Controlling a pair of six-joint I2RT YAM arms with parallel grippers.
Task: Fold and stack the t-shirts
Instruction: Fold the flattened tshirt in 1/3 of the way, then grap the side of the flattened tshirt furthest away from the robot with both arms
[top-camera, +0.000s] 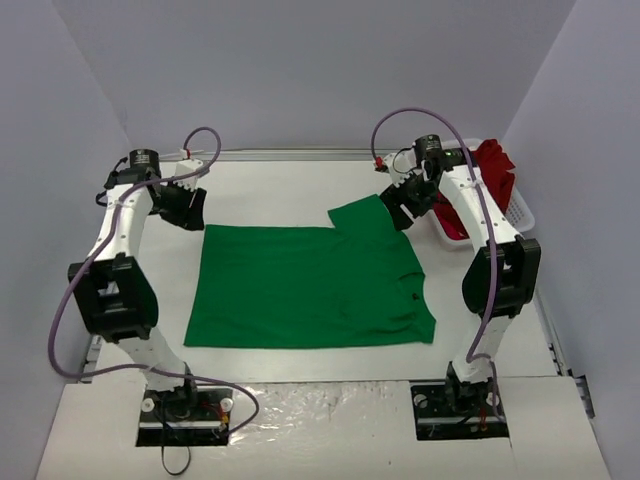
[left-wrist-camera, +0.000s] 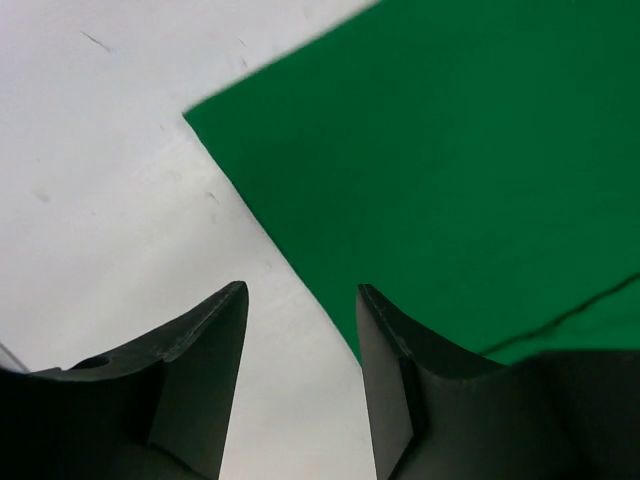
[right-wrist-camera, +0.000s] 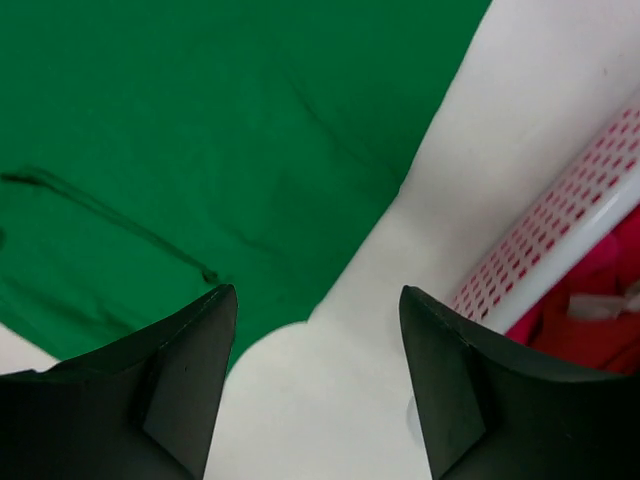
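Folding looks barely begun: the green t-shirt (top-camera: 300, 285) lies folded in half lengthwise on the tabletop (top-camera: 270, 190), and the red t-shirt (top-camera: 495, 165) sits heaped in the basket (top-camera: 520, 210). Both my jaws hang released, empty, above the green one's far corners.

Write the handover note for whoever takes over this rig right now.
Grippers: the left gripper is open and empty, over the table at the far left corner of the green t-shirt. The right gripper is open and empty, by the shirt's far right sleeve, near the white basket.
Things: the green t-shirt lies folded in half lengthwise mid-table; the red t-shirt is bunched in the basket.
Done: green one folded in half.
Left: finish folding it, fetch and fold the red one, stack both.
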